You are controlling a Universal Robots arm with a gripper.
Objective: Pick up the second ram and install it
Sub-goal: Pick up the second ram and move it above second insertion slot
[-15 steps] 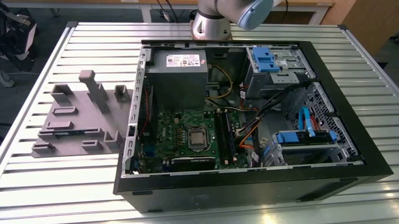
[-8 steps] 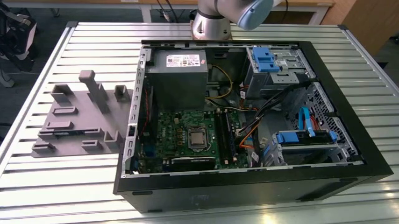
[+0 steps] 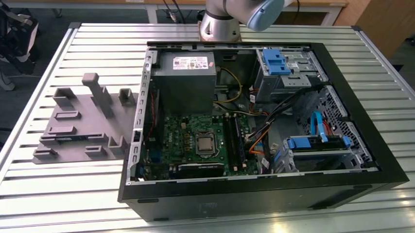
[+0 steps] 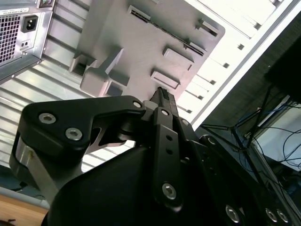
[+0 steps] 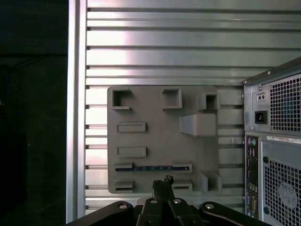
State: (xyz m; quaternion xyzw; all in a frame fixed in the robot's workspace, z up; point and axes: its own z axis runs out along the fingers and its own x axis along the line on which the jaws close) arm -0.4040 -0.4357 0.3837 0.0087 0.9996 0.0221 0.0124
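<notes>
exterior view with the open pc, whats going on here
A robot arm is working beside an open computer case on a slatted table. Its gripper hangs over the gray fixture tray next to the case. The second ram lies in a holder on that tray, not yet picked up, with the gripper close to it in the first wrist view.
</notes>
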